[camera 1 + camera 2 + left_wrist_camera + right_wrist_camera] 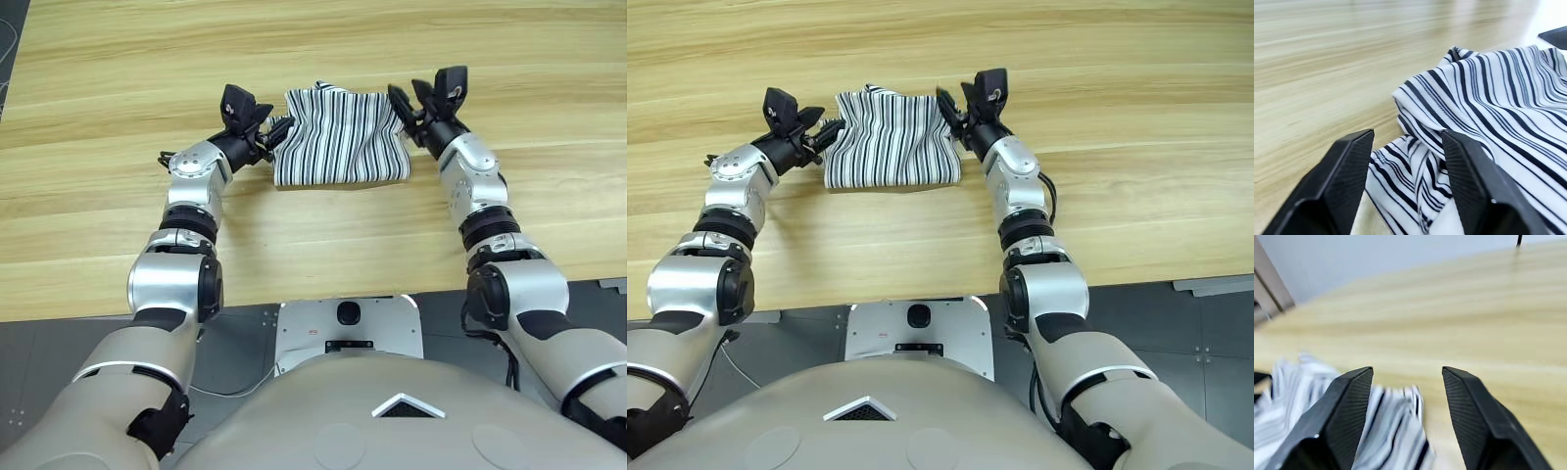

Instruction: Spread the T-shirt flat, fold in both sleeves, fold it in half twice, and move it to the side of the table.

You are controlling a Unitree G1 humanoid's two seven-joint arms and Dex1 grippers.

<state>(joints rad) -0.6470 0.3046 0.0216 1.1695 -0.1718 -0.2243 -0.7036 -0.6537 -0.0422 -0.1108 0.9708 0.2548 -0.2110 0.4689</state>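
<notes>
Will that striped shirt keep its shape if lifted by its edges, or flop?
Probably flop: the T-shirt is thin cloth, wrinkled at its folded edges, so its middle would likely sag. Pushed across the smooth wooden table, it would likely bunch rather than slide whole.

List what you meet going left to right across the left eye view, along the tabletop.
left pincer, open → folded striped T-shirt → right pincer, open, all on the wooden table.

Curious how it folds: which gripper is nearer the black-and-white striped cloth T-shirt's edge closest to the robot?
Left. The left gripper sits midway along the black-and-white striped T-shirt's left side; the right gripper is at its far right corner.
</notes>
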